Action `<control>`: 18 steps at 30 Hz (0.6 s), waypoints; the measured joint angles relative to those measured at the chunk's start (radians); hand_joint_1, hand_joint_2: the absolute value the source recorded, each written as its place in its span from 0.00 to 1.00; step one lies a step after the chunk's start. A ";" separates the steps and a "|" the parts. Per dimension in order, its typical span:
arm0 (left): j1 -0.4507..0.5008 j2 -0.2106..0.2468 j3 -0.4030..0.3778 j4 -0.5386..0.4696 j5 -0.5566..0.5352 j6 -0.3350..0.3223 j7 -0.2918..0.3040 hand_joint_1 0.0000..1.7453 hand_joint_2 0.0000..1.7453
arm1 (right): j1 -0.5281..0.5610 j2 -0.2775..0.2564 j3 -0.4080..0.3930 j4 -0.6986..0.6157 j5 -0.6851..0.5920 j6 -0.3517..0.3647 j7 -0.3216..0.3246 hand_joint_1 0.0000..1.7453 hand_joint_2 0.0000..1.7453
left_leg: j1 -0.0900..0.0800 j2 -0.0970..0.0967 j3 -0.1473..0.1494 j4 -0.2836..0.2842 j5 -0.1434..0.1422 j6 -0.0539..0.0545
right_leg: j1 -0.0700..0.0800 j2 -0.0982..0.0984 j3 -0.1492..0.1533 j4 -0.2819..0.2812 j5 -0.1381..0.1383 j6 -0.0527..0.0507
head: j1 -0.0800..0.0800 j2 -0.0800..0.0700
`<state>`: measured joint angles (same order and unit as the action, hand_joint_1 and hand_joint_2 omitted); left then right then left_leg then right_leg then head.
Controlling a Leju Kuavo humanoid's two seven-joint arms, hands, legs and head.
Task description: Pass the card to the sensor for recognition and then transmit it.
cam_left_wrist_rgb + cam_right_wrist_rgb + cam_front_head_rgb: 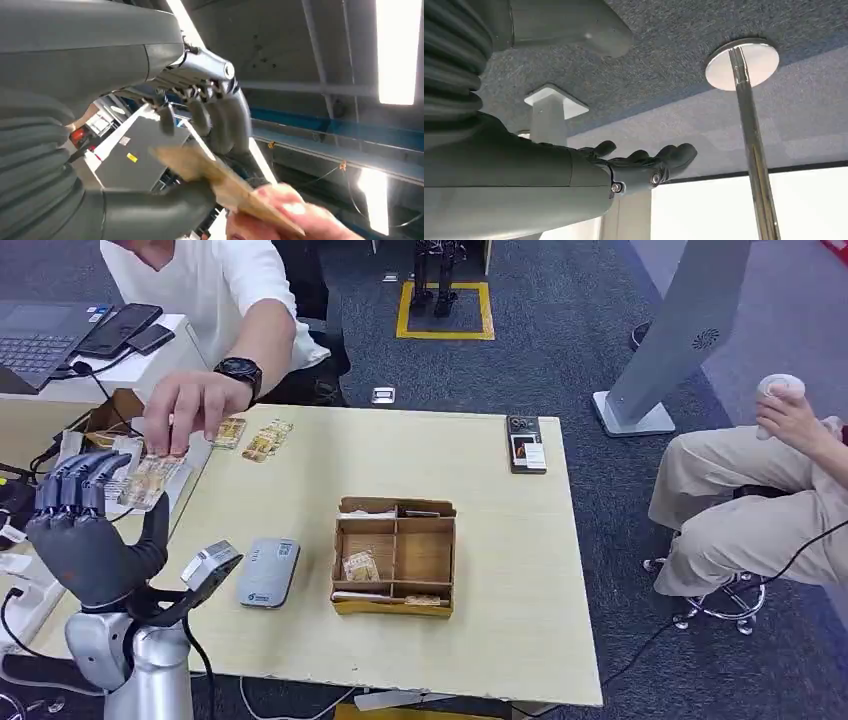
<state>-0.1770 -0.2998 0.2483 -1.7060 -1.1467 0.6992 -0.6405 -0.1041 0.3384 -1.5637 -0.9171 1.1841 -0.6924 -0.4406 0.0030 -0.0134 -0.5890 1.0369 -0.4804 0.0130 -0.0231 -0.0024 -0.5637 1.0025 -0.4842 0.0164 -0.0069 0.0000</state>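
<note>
My left hand (pixel 85 530) is raised at the table's left edge, fingers upright and spread from the thumb. A person's hand (pixel 190 405) holds a tan card (pixel 150 480) just beyond my fingers. In the left wrist view the card (pixel 220 182) lies between my thumb and fingers (pixel 220 120), still pinched by the person's fingertips (pixel 285 215); my fingers are not closed on it. The grey sensor (pixel 268 572) lies flat on the table close to my left wrist. My right hand (pixel 644 162) hangs over the carpet with its fingers stretched out and nothing in it.
A cardboard divider box (pixel 395 557) with a few cards stands mid-table. More cards (pixel 262 440) lie at the far left edge. A black device (pixel 526 443) sits at the far right. A second person (pixel 760 500) sits to the right of the table.
</note>
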 joint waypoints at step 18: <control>0.000 0.000 0.009 0.011 0.036 0.000 -0.018 1.00 1.00 | 0.000 0.000 0.000 0.000 -0.010 0.000 -0.006 0.00 1.00 | 0.000 0.000 0.000 0.000 0.000 0.000 | 0.000 0.000 0.000 0.000 0.000 0.000 | 0.000 0.000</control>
<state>-0.1766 -0.3002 0.2571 -1.6949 -1.1105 0.6996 -0.6588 -0.1044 0.3384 -1.5637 -0.9167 1.1742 -0.6924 -0.4463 0.0030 -0.0135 -0.5890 1.0368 -0.4803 0.0130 -0.0231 -0.0027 -0.5635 1.0026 -0.4842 0.0164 -0.0068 0.0000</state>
